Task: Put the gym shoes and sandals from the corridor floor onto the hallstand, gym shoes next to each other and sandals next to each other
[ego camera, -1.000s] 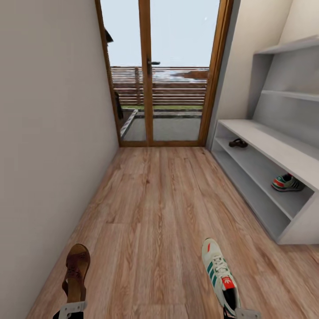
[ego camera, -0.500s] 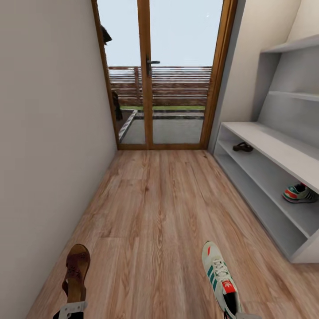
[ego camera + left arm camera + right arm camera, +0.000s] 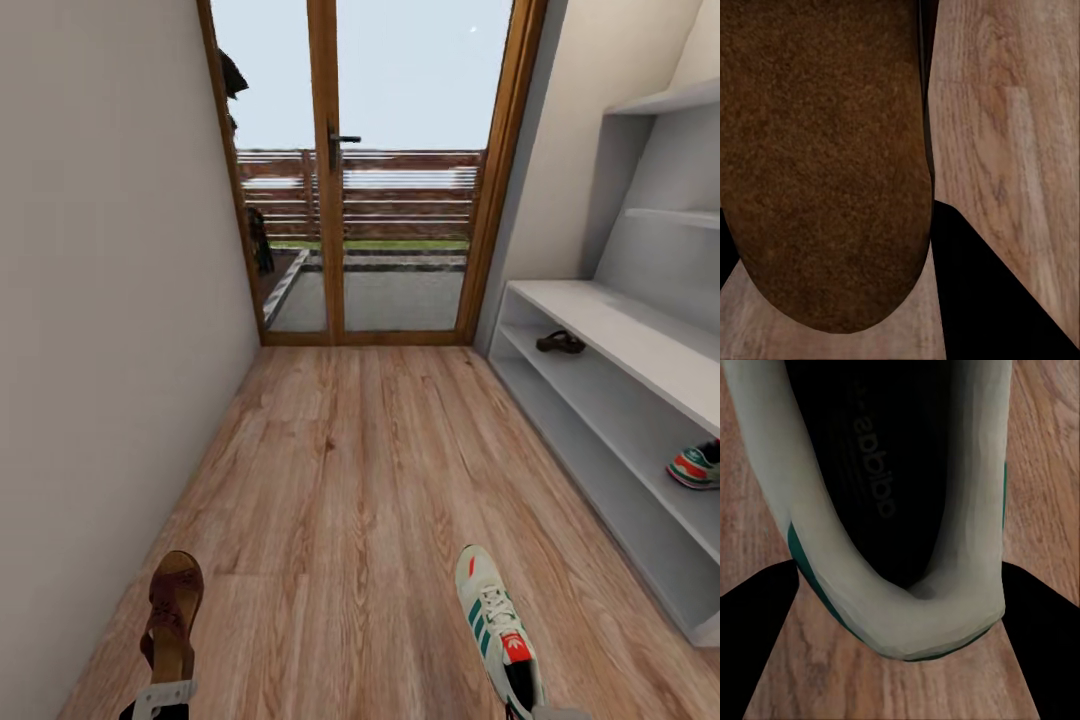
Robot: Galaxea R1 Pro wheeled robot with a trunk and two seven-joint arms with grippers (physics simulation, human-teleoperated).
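Observation:
My left gripper [image 3: 160, 697] is at the bottom left of the head view, shut on the heel of a dark brown sandal [image 3: 173, 612] held above the corridor floor [image 3: 360, 470]. That sandal's brown sole [image 3: 825, 150] is close up in the left wrist view. At the bottom right, my right gripper [image 3: 535, 710] is shut on the heel of a white gym shoe [image 3: 495, 620] with green stripes, whose heel opening [image 3: 892, 510] faces the right wrist camera. The grey hallstand [image 3: 610, 320] runs along the right wall. A second sandal [image 3: 560, 343] and a second gym shoe [image 3: 697, 466] lie far apart on its low inner shelf.
A glass double door in a wooden frame [image 3: 325, 200] closes the corridor's far end. A plain wall [image 3: 100, 300] runs along the left. Two stepped upper shelves [image 3: 665, 100] rise above the hallstand's base.
The camera has moved forward down the corridor, so the door looks nearer and the hallstand has slid right in the picture. Both held shoes keep their place in the view.

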